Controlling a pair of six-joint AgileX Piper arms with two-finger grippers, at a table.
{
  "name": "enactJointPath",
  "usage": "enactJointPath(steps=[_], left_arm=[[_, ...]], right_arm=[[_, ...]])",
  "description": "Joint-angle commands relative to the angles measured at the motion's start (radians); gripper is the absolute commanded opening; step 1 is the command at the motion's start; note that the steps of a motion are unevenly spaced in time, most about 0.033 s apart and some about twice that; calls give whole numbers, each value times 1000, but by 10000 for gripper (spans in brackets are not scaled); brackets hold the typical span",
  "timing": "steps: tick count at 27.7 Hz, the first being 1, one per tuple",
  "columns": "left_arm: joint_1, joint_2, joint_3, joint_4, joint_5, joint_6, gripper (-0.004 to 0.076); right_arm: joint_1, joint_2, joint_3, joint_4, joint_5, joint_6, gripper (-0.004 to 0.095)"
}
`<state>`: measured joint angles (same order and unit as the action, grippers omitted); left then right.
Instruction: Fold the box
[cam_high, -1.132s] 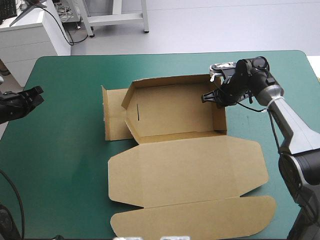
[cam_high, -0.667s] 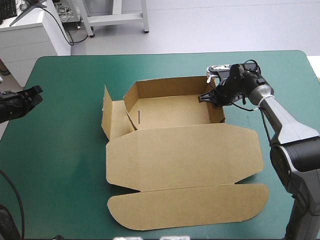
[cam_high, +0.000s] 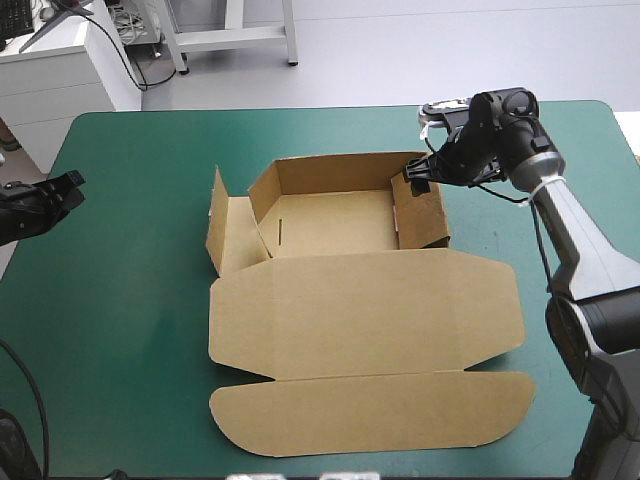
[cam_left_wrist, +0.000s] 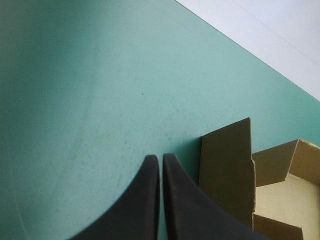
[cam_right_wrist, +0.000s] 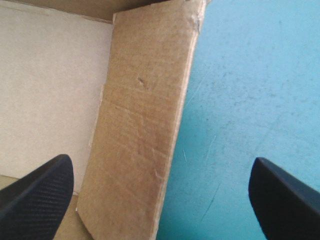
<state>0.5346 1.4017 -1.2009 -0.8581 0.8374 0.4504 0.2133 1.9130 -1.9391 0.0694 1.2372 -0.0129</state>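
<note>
Right gripper (cam_high: 413, 175) higher — box wall (cam_right_wrist: 140, 125) between

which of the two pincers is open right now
The right pincer: its black fingers stand wide apart, with the right wall of the box between them. The left pincer is shut, its fingers meeting over the teal-green cover.

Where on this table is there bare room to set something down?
The widest bare teal-green cover lies between the shut left gripper and the box. A strip runs between its back wall and the table's far edge. Its flat lid fills the middle and near side; the open right gripper straddles its right wall.
</note>
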Motion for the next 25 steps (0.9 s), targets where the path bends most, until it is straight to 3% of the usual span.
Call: enactJointPath(steps=[1, 13, 25], left_arm=[[3, -32, -25, -53, -24, 0, 6], [3, -32, -25, -54, -22, 4, 6], [3, -32, -25, -54, -25, 2, 6]], right_arm=[[-3, -128, -34, -3, 14, 5, 874], [-3, -314, 40, 16, 14, 42, 874], [-3, -199, 82, 13, -37, 55, 874]])
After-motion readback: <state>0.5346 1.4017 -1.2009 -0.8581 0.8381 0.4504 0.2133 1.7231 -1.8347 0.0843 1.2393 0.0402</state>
